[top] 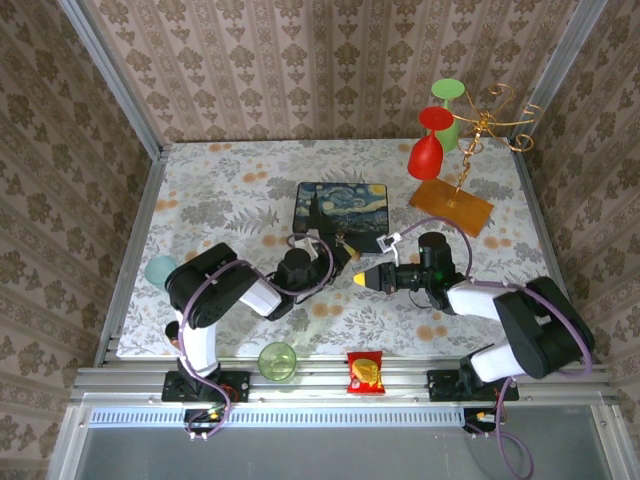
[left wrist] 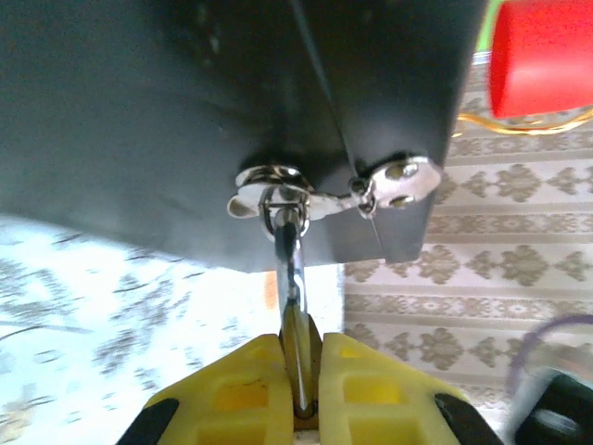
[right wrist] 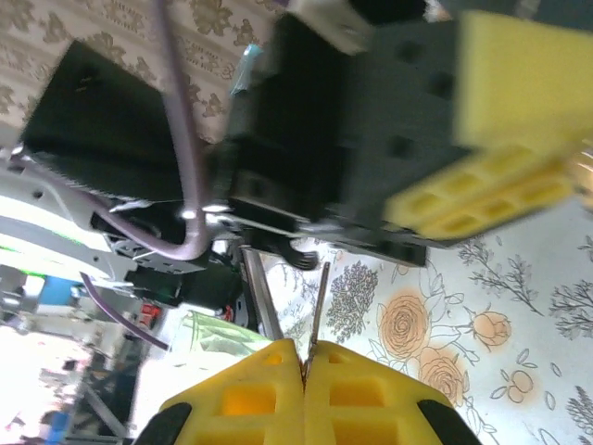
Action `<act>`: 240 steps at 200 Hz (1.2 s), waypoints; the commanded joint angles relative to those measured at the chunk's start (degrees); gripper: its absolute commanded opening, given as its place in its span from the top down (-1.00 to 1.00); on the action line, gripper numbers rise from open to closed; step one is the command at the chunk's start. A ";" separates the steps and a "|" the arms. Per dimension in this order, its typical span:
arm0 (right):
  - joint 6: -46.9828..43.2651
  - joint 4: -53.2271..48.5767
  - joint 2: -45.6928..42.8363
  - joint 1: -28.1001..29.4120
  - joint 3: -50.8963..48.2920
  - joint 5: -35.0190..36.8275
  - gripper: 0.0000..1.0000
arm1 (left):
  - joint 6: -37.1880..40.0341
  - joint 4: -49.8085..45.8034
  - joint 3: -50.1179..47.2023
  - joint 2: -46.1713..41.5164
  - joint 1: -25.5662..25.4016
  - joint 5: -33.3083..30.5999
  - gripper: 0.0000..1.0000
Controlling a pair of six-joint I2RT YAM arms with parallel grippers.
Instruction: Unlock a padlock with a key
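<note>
The padlock (left wrist: 298, 338) is a small brass body with a silver shackle (left wrist: 288, 252) hanging from the metal hasp (left wrist: 278, 197) on the front of the starry-night box (top: 340, 204). My left gripper (left wrist: 299, 350) is shut on the padlock's body, and its yellow fingers (left wrist: 232, 389) pinch it from both sides. In the top view the left gripper (top: 343, 256) sits just in front of the box. My right gripper (right wrist: 304, 354) is shut on a thin silver key (right wrist: 319, 308) that sticks out beyond the fingertips. The right gripper (top: 361, 279) is close beside the left one, with the key apart from the padlock.
A red glass (top: 426, 152) and a green glass (top: 447, 112) hang on a gold wire rack (top: 480, 130) with an orange base (top: 452, 206) at the back right. A green cup (top: 277, 360) and a snack packet (top: 365, 372) lie at the near edge, and a teal cup (top: 160, 270) stands at the left.
</note>
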 commanded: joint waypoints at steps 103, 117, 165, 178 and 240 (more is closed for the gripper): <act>3.30 12.31 14.66 -1.09 -5.80 9.14 1.00 | 3.37 4.74 -0.48 2.11 1.37 7.98 1.00; 6.35 20.49 17.54 -2.55 -6.93 7.40 1.00 | 4.57 4.74 -0.47 1.50 1.44 8.81 1.00; 12.93 37.51 27.69 -3.81 -5.30 3.64 1.00 | 5.23 4.76 0.93 2.42 2.95 14.78 1.00; 12.76 37.59 27.41 -3.65 -5.23 3.56 1.00 | 5.57 4.82 0.94 2.39 3.29 15.66 1.00; 12.12 36.01 25.42 -3.58 -4.13 3.55 1.00 | 6.42 4.82 1.46 4.02 4.42 19.37 1.00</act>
